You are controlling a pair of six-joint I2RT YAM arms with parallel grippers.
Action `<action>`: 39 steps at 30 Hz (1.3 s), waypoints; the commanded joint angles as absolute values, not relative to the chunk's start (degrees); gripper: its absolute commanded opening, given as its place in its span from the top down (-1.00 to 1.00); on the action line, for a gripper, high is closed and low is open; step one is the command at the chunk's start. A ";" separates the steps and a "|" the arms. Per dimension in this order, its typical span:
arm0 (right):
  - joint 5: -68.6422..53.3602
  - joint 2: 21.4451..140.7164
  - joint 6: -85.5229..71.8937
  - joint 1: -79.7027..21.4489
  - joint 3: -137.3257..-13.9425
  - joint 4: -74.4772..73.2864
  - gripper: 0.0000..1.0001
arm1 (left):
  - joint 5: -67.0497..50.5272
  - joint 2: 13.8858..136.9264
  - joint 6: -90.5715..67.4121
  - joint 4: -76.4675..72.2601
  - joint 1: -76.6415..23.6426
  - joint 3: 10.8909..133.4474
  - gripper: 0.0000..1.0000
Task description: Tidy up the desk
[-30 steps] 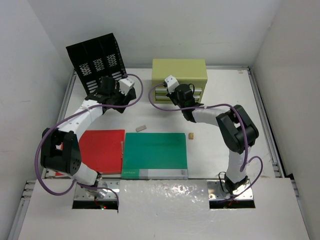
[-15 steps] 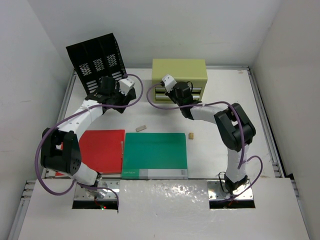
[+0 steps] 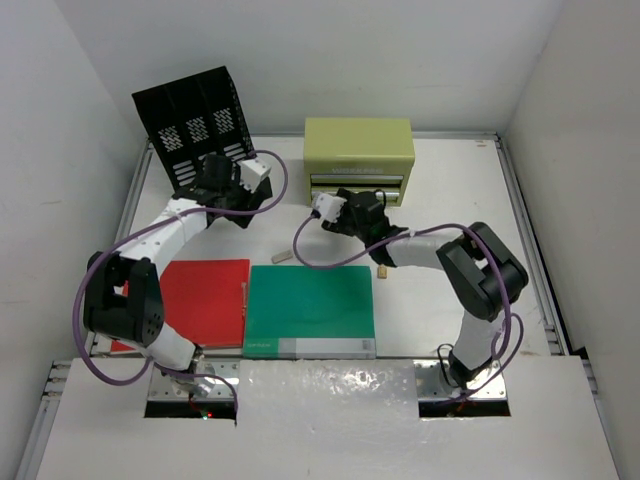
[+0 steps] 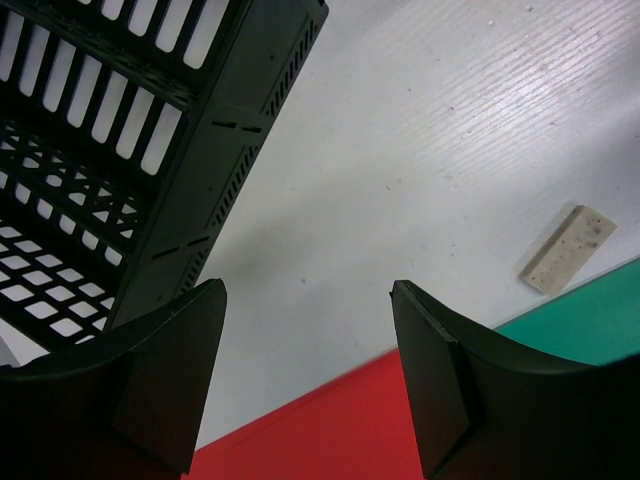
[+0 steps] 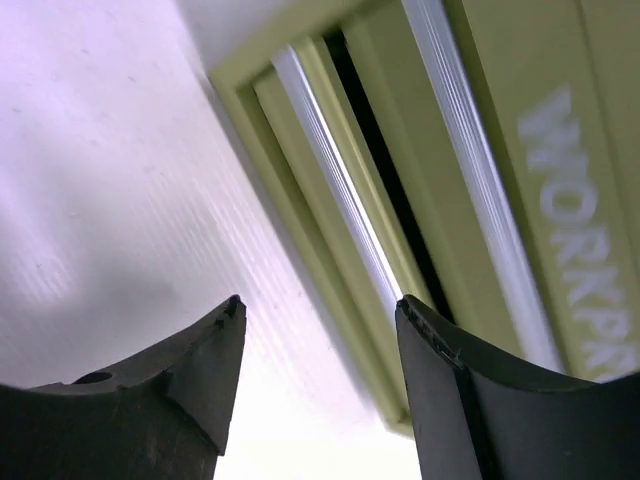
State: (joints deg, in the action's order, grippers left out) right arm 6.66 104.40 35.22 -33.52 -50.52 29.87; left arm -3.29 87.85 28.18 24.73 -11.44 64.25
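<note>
The white surface [image 3: 455, 205] filled the whole working area, carrying a black mesh file rack [image 3: 190, 115] at its far left corner and an olive drawer box [image 3: 360, 148] at the far middle. A red folder [image 3: 205, 295] and a green folder [image 3: 310, 305] lay side by side near the arm bases. The right pincer [image 5: 318, 330] hung just in front of the drawer box, its jaws spread with nothing between them. The drawer fronts lay directly beyond it, their long bright rails running across its opening, with a dark gap showing beside one front. The left pincer [image 4: 305, 300], also spread and empty, hovered beside the file rack. A pale eraser [image 3: 282, 256] lay on the bare surface between the two arms, towards the bases from both pincers, with its long axis roughly left to right and slightly tilted. The left pincer looked a little nearer to it. A small tan block [image 3: 383, 271] sat just off the green folder's far right corner, clearly on the right arm's side. The drawer front carried raised lettering, "WORKPR", cut off at the frame edge. Small print on the green folder's near corner was too fine to read.
</note>
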 commanded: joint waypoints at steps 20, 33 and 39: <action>30.49 122.26 74.00 -39.11 -56.42 55.01 -0.43 | -10.90 88.15 29.53 26.28 -10.63 67.67 -0.31; 32.52 129.54 77.61 -38.24 -62.57 58.19 -0.31 | -11.07 88.33 29.97 26.63 -10.63 67.76 -0.31; 32.78 130.78 77.52 -37.27 -64.25 57.22 -0.07 | -11.16 88.42 30.15 26.63 -10.55 67.68 -0.31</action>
